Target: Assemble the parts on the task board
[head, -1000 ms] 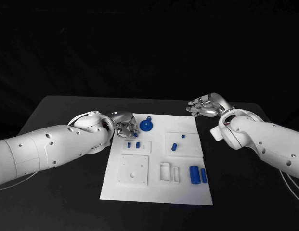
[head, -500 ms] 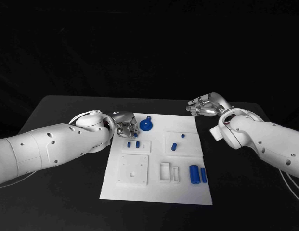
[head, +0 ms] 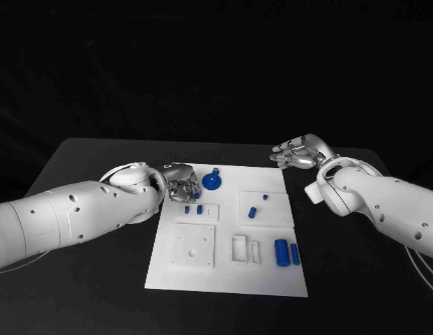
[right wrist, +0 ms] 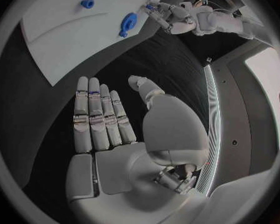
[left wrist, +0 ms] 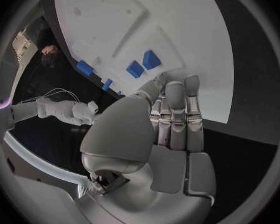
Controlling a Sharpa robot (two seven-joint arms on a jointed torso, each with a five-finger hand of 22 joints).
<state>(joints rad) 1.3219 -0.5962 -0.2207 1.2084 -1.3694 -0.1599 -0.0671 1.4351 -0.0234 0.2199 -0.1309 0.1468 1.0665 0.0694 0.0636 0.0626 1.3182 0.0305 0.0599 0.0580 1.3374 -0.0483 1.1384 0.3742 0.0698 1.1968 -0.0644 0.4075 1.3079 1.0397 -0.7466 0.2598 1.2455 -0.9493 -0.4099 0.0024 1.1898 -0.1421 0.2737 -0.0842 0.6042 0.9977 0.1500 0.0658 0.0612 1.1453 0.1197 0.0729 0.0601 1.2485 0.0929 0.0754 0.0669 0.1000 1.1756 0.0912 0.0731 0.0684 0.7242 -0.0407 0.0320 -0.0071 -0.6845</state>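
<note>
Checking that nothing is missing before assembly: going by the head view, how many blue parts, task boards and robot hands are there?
Blue parts: 8
Task board: 1
Hands: 2, the left hand and the right hand
Total: 11

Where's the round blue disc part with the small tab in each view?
Head view: round blue disc part at the white task board's far edge, beside the left robot hand.
Left wrist view: cannot pick it out.
Right wrist view: disc near that left hand.
Shared landmark: the board.
</note>
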